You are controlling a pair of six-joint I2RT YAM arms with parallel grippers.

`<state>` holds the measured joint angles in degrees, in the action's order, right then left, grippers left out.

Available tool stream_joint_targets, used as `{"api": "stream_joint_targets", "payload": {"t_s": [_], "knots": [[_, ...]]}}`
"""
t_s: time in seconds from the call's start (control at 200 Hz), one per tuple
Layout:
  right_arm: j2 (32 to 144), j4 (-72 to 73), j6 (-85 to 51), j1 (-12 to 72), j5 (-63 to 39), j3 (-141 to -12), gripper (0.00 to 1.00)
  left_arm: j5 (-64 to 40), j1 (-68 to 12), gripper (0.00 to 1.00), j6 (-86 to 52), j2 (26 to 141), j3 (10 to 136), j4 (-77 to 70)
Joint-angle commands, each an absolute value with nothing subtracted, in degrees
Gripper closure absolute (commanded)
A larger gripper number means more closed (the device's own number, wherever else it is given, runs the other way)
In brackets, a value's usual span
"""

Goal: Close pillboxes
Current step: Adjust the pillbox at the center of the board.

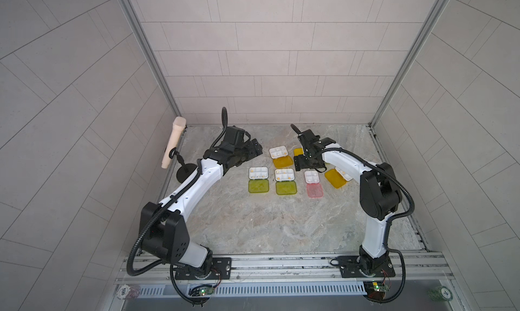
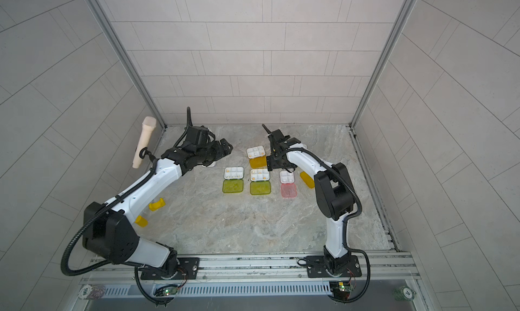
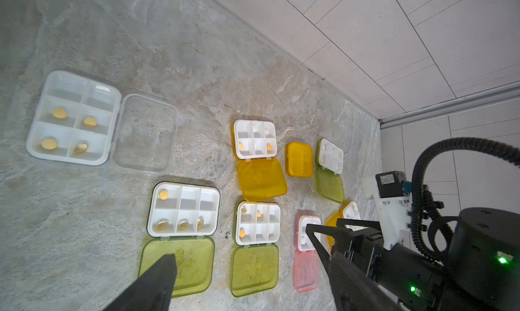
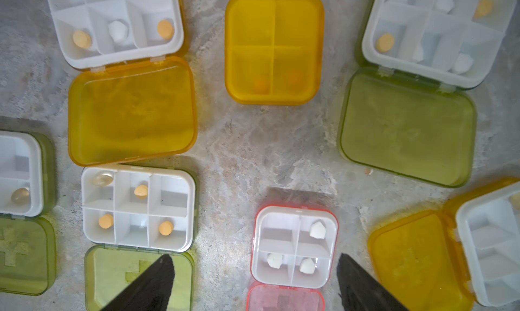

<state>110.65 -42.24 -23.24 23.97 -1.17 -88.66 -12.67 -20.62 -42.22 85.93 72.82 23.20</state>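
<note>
marble tabletop (image 1: 253,225) lies between pale tiled walls (image 1: 267,56), a metal rail (image 1: 281,263) along its near edge bearing both arm bases. by the left wall a beige rod (image 1: 173,142) sits in a clamp. left arm (image 1: 205,173) leans from its base toward the middle, forearm low and nearly level. left gripper (image 2: 226,148) hovers off the marble, fingers (image 3: 157,278) spread, nothing between them. clear box (image 3: 73,118) lies open by that wrist, mostly hidden by it in both top views. next come the near green box (image 1: 258,186) and mid green box (image 1: 286,188), side by side, lids flat toward the rail. behind the latter lies the open orange box (image 1: 282,162), and beside it the shut orange box (image 4: 274,47), the only one closed. pink box (image 4: 294,244) lies open right of the mid green box. right gripper (image 4: 254,257) points down over it, fingers (image 4: 152,284) apart, holding nothing. far green box (image 4: 408,126) lies open right of the shut one, and right orange box (image 1: 334,178) lies open right of the pink. right arm (image 1: 372,233) rises upright from its base, elbow high, forearm reaching back toward the middle.
</note>
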Motion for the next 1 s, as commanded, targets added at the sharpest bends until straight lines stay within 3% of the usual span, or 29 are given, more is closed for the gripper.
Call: {"api": "stream_joint_targets", "payload": {"t_s": [0.0, 0.24, 0.51, 0.996], "knots": [[111.41, -40.59, -25.11, 24.52, -1.41, -88.94, 0.08, -16.08, -19.64, 0.11, -40.07, 85.88, 72.66, 21.73], [115.27, -40.55, -25.92, 25.13, -3.32, -90.88, 0.08, -24.00, -14.81, 0.11, -48.16, 84.86, 63.75, 11.02], [119.82, -42.34, -25.77, 25.66, -2.47, -95.69, 0.08, -31.89, -13.01, 0.12, -52.60, 87.65, 63.20, 7.03], [123.86, -44.85, -25.32, 26.74, -2.23, -100.89, 0.09, -34.23, -13.01, 0.13, -53.44, 89.12, 63.20, 6.08]]}}
